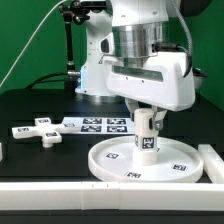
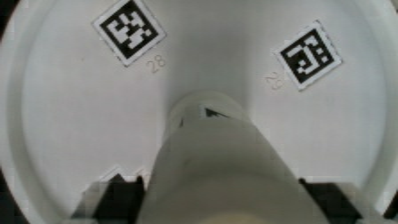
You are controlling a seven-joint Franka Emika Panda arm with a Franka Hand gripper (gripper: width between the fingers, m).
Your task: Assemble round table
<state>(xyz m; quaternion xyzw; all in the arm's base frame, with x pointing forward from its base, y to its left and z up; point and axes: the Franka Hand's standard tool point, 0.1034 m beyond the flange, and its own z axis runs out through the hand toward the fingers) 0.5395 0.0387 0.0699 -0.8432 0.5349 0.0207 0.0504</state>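
Three kit parts show in the exterior view. The round disc (image 1: 115, 160) lies flat near the table's (image 1: 40, 160) front edge, toward the exterior view's right corner. The leg (image 1: 147, 140) stands upright on the disc's middle, and the gripper (image 1: 147, 113) is clamped on its top. The foot piece (image 1: 38, 130) lies toward the exterior view's left edge, beside the marker board (image 1: 100, 124). Wrist view: dark fingers (image 2: 118, 196) press both sides of the leg. Two tags (image 2: 135, 30) show on the disc below.
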